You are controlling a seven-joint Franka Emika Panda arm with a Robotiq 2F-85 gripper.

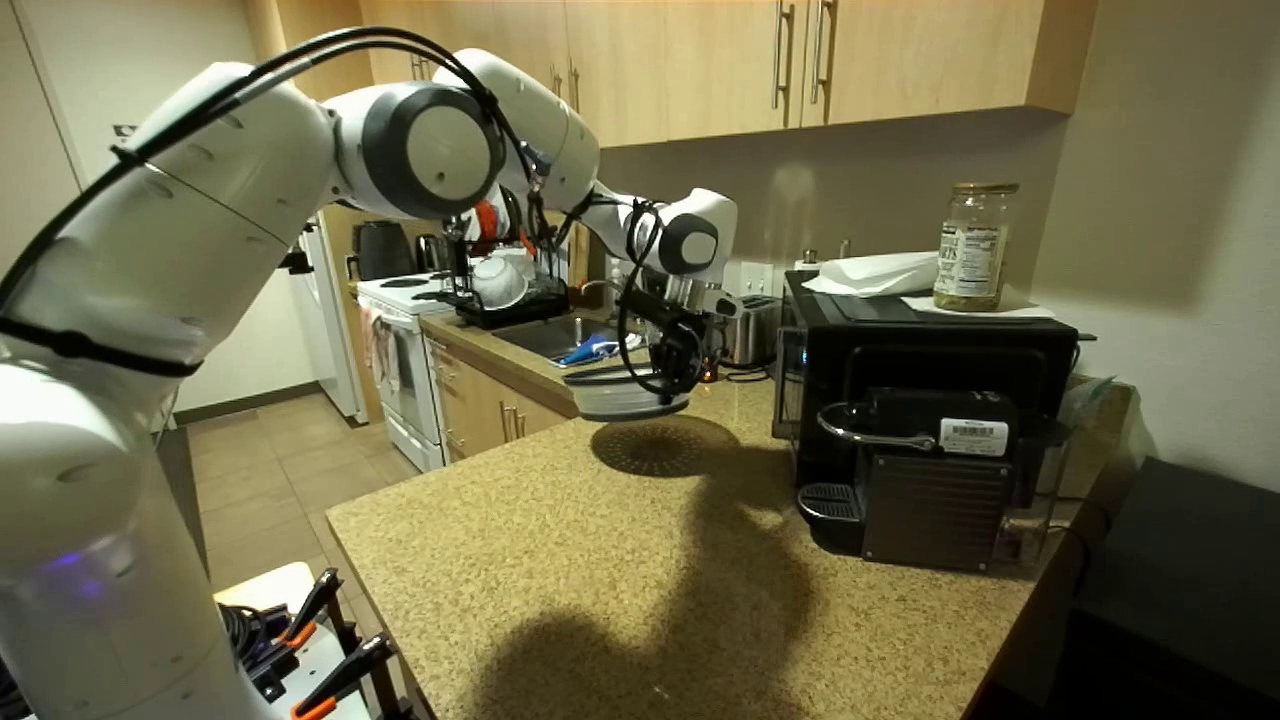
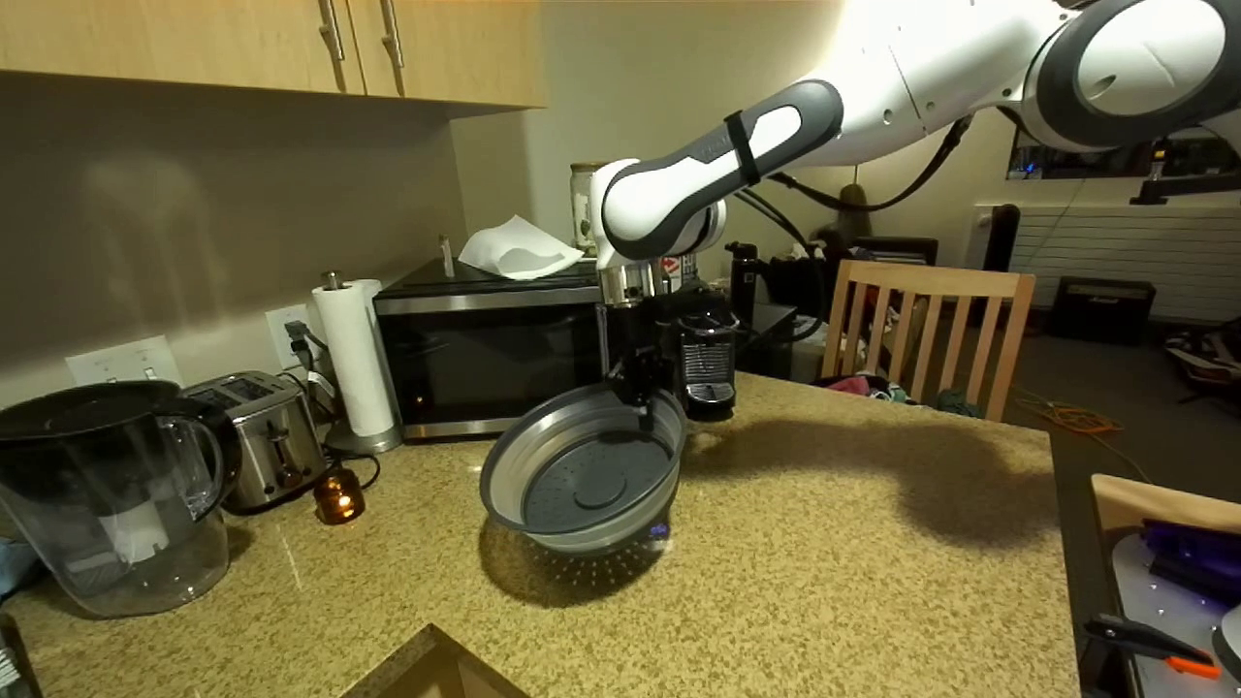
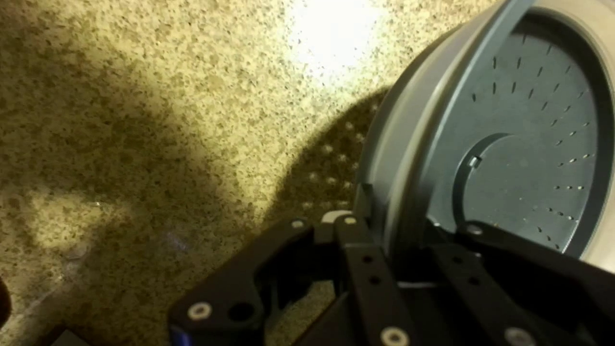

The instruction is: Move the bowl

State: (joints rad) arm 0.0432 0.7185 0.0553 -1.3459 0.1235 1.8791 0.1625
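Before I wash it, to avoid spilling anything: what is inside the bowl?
Inside the bowl, its grey floor with small holes and a curved groove shows; a glint there is too small to identify. The claw covers part of the inner wall.

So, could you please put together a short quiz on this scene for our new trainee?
1. Multiple choice: how do the fingers stand to the bowl? A) not touching it; B) gripping its rim; C) lying flat inside it.
2. True or false: the bowl is held clear of the countertop.
3. Short answer: in an exterior view, which appliance stands between the pitcher and the paper towel roll?

Key:
1: B, with one finger inside the bowl and one outside.
2: True; its shadow falls below it.
3: The toaster.
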